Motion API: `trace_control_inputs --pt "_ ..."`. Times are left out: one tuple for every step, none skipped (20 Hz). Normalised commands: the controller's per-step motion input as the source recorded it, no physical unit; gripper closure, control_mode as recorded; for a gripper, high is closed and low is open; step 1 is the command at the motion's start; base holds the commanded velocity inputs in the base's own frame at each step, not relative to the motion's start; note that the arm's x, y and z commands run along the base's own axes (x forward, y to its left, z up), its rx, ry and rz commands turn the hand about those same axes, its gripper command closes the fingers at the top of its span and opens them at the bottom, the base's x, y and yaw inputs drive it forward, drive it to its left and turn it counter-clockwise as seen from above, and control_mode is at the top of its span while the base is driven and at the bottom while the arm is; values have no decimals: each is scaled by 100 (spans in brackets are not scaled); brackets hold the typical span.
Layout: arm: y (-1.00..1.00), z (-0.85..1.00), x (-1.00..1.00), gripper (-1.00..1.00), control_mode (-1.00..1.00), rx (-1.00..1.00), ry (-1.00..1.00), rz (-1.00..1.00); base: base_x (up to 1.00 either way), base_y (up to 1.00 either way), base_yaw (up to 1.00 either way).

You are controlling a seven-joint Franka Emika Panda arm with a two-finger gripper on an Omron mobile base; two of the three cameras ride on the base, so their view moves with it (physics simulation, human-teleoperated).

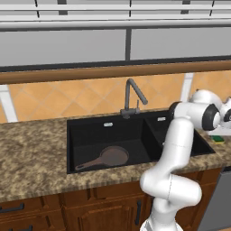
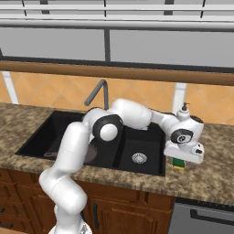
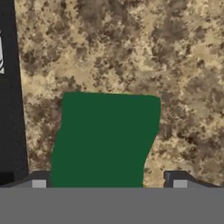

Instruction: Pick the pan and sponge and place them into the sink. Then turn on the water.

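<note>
Sponge [image 3: 104,140] lies green side up just below your gripper [image 3: 109,181], between its tips. Your fingers stand apart, gripping nothing.

Right basin, frame centre: black double-basin sink [image 2: 68,132] open, only silver drain [image 2: 139,158].
Left basin: dark brown frying pan [image 1: 108,157] takes the floor.
Above divider: dark grey gooseneck faucet [image 1: 133,96] overhangs.

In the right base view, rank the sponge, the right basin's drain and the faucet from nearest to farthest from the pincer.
1. Sponge, on the counter directly under the pincer.
2. Drain, in the right basin, to its left.
3. Faucet, behind the sink, farthest left.
</note>
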Motion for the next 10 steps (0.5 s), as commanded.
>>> trace_control_inputs --pt "0 -43 -100 -100 -100 0 -31 1 0 0 0" --pt "11 -54 -89 -100 -100 0 -26 2 0 0 0" --pt "8 -52 -65 -100 -100 0 -16 3 0 0 0" --pt "6 -54 -46 -100 -100 0 -8 1 0 0 0" --pt "4 -57 -26 -100 -100 0 -1 0 0 0 0" --pt "7 -65 -19 -100 -100 0 0 0 0 0 0" --pt "19 -72 -15 -100 -100 0 0 0 0 0 0" --pt "39 -82 -11 -100 -100 0 0 0 0 0 0" --pt "57 -89 -3 100 -100 0 0 0 0 0 0" --pt "77 -89 0 100 -100 -3 2 1 0 0 0"
